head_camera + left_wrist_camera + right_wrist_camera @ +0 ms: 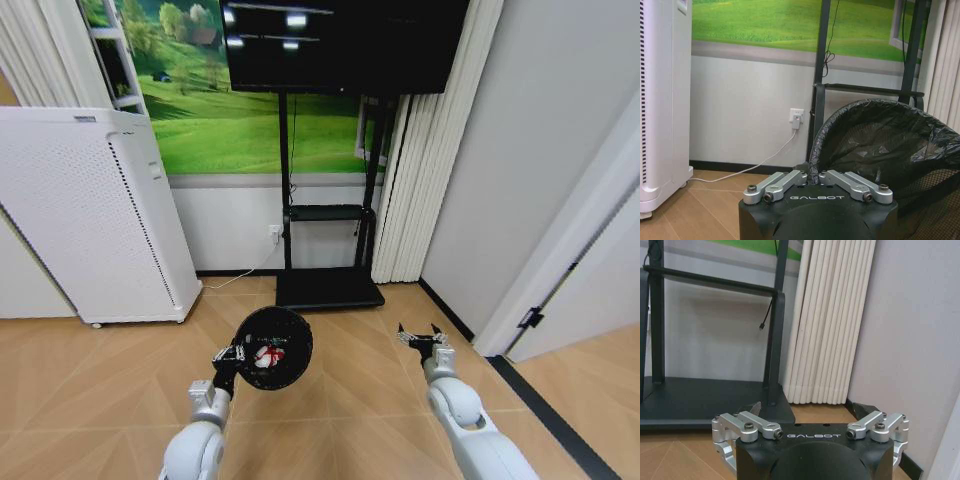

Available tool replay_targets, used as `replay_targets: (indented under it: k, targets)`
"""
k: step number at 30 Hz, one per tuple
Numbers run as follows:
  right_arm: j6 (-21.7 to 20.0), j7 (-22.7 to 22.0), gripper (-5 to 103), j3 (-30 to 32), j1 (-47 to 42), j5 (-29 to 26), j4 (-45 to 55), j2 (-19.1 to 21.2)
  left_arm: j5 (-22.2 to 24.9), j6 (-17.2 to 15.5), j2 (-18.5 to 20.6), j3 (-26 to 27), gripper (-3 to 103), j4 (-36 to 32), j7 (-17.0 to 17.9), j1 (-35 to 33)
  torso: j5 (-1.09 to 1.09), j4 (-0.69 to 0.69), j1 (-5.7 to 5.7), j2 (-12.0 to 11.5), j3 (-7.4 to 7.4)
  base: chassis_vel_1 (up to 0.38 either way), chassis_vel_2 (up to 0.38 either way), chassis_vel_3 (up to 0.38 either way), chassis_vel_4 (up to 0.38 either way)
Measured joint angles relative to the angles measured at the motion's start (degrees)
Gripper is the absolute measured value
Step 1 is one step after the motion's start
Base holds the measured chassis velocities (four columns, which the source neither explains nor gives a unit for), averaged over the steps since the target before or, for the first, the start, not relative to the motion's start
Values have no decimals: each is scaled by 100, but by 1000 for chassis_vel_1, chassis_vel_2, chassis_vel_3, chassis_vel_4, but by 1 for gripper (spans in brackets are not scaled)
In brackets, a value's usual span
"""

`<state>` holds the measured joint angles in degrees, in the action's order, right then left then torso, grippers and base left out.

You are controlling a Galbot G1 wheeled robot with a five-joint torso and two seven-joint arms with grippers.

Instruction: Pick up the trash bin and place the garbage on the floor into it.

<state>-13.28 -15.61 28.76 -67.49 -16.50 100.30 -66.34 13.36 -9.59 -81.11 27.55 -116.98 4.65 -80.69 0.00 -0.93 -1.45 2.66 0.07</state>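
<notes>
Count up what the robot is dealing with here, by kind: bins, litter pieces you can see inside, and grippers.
Black mesh trash bin: 1
Red-and-white litter in the bin: 1 cluster, separate pieces cannot be told
Grippers: 2, left gripper shut on the bin rim, right gripper open
Total: 4

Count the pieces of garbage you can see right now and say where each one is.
1 for certain: a red-and-white wrapper lying inside the trash bin, which the left gripper holds by its rim. More pieces may be hidden in the bin.
</notes>
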Motion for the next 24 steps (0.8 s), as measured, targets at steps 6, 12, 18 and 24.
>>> replay_targets:
  k: [6, 12, 18, 24]
  targets:
    - [-44, 52, 100, 32, -135, 280, 120, -57, 7, 3, -9, 12, 3, -7, 0, -22, 0, 1, -1, 0, 2, -7, 10, 0, -13]
    - [1, 81, 100, 50, -237, 471, 177, -62, 11, 4, -16, 12, 3, -40, 1, -20, 0, 1, -1, 0, 2, 0, 0, 0, 0]
    - [58, 128, 100, 40, -326, 483, 211, -29, 9, 4, -22, 23, 3, -64, 15, -41, 0, 1, -1, 0, 2, 67, 51, -75, -49]
    - [98, 195, 100, 16, -314, 482, 228, -25, -5, 3, -36, 29, 3, -90, 53, -62, 2, 2, -1, 0, 2, 169, 172, -172, -166]
